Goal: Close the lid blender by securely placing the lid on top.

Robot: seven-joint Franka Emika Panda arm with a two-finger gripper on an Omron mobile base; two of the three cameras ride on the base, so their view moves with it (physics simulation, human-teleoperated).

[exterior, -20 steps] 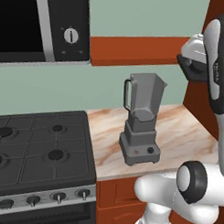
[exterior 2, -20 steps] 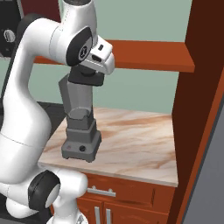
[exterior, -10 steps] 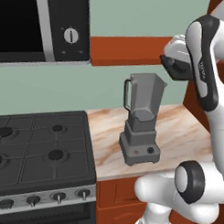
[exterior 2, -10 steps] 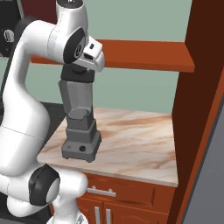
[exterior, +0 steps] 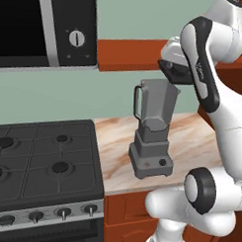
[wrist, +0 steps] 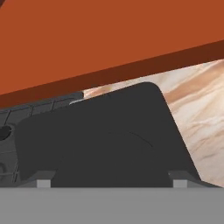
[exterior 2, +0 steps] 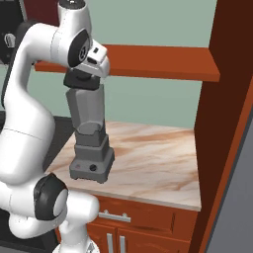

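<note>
Panda gripper (exterior: 175,71), fingers clamped on the dark lid (wrist: 103,140), hangs at 1 o'clock off the blender (exterior: 153,129) jar rim, w/ lid tilted, apparently lining up to cap it.

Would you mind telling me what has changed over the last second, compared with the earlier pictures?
The arm has swung the tool leftward in the left base view, from well right of the blender to just above the jar's rim. It carries the lid, tilted and not yet seated on the jar. The blender, the counter and the stove stayed where they were, and the base did not drive.
</note>
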